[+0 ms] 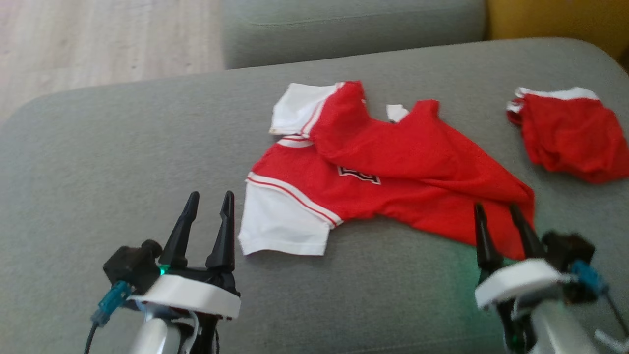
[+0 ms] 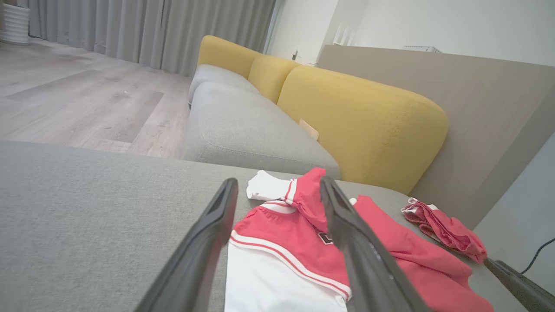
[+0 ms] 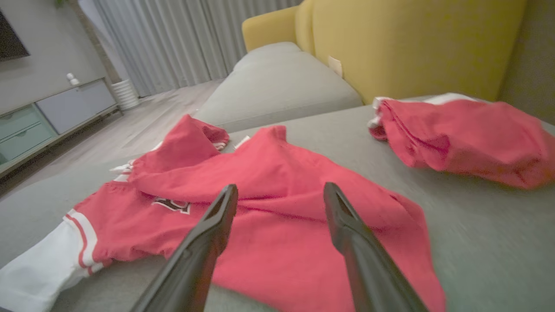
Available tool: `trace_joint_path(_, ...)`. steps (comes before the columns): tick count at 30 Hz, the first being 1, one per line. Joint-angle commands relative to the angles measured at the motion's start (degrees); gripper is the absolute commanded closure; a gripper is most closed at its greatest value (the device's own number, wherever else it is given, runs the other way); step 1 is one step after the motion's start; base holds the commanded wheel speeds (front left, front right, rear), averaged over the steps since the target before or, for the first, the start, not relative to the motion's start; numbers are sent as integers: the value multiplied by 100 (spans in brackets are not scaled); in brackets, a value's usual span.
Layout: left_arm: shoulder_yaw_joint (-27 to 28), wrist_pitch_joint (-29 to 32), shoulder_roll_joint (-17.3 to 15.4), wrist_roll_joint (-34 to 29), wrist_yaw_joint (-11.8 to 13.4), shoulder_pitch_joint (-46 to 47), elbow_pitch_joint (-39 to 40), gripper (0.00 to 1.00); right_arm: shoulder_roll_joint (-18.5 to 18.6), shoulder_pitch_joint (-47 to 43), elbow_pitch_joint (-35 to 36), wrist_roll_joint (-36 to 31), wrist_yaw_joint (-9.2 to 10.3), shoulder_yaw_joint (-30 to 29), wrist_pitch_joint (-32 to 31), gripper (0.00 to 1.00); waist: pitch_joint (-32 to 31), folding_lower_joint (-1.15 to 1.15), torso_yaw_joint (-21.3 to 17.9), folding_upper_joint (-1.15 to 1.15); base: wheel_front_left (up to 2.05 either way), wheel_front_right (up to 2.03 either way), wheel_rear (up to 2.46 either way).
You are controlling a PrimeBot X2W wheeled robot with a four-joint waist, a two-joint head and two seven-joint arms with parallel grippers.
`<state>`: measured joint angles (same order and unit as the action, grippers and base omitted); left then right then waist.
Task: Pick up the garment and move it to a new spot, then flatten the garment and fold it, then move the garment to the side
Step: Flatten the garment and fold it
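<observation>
Grey sofa (image 1: 123,162) by wood floor (image 1: 98,39), jersey (image 1: 393,162) rumpled; L gripper (image 1: 211,197), R gripper (image 1: 495,207) wide, empty

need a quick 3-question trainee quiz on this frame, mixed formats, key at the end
1. True or false: the jersey lies fully flat on the grey cushion.
2. Where is the smaller red garment? A) on top of the jersey B) apart from it, to the robot's right C) on the floor
3. Fill in: the jaws of the left gripper and the right gripper both stand ____.
Key: 1 false, part of its red body is folded over itself; 2 B; 3 open.
</observation>
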<state>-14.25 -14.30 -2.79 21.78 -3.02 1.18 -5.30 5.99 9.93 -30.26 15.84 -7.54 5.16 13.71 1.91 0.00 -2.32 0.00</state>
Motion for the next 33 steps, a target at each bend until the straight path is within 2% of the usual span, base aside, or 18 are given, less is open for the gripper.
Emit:
trace_joint_path(1, 203, -70, -9, 25, -5, 215, 213, 0, -127, 3, 273, -103, 5, 31, 77, 0, 38, 0, -161, 0, 0, 0, 0)
trace_joint_path(6, 221, -70, -9, 5, -46, 253, 138, 0, -292, -276, 680, -299, 5, -240, 34, 0, 108, 0, -407, 0, 0, 0, 0)
trace_joint_path(11, 172, -70, -9, -54, -73, 316, -82, 0, -308, -306, 963, -166, 5, -132, -38, 0, 195, 0, -592, 0, 0, 0, 0)
trace_joint_path(17, -70, -70, -9, -239, 9, 495, -1002, 0, -310, -378, 1109, -129, 5, -178, -69, 0, 306, 0, -704, 0, 0, 0, 0)
trace_joint_path(26, -125, -60, -74, -612, 493, 902, -2494, 0, -311, -378, 1165, -81, 5, -93, -118, 0, 369, 0, -838, 0, 0, 0, 0)
trace_joint_path(33, 60, -67, -149, -689, 850, 1139, -2990, 0, -311, -394, 1158, -65, 5, -52, -145, 0, 413, 0, -930, 0, 0, 0, 0)
